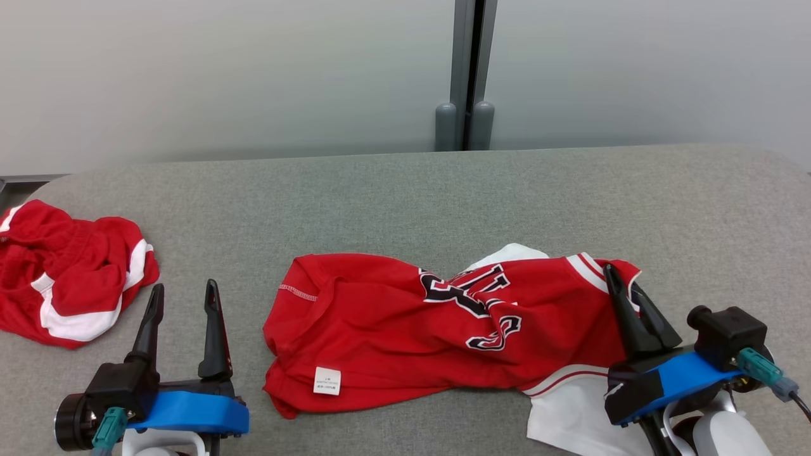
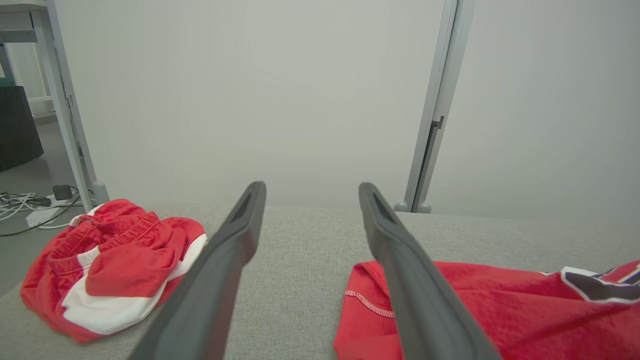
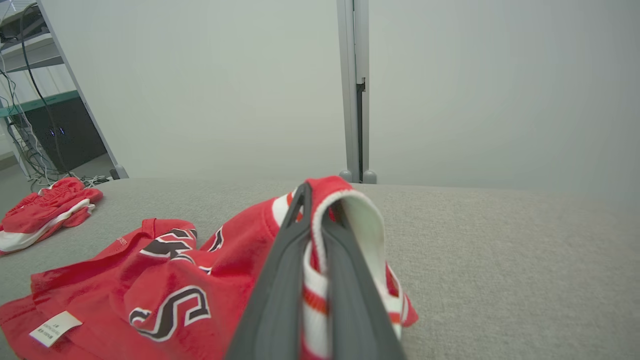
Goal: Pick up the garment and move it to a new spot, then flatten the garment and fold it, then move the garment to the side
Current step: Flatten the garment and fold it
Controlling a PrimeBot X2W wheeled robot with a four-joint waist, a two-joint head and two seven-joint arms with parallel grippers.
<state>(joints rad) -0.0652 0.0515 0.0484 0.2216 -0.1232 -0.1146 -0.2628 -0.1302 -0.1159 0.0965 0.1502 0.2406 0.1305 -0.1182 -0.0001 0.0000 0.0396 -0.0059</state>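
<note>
Your work surface is a table (image 1: 405,190) covered in grey woven cloth, with rounded far corners. Behind its far edge stand plain, pale wall panels (image 1: 222,76), joined by a grey post (image 1: 469,69) with two rounded feet near the middle of that edge. Past the table's left edge you can see grey floor (image 2: 15,255) with a tangle of cables (image 2: 22,202), and further back a dark cabinet (image 3: 70,135) under a shelf (image 3: 37,102).

The garment (image 1: 393,323), a red jersey with black-and-white lettering, lies crumpled along the near edge, from the middle of the table toward the right. A small white label (image 1: 327,380) faces up at its left end, and white fabric shows at its right end. Your right claw (image 1: 623,278) is clamped on that right end. Its fingers are together with the red-and-white striped trim pinched between them, and the cloth rises to the fingertips there.

Your left claw (image 1: 184,286) has its fingers wide apart with nothing between them. It is over bare table by the near edge, between the jersey and a second red-and-white garment (image 1: 70,272). That one sits bunched in a heap against the left edge, well apart from the jersey.
</note>
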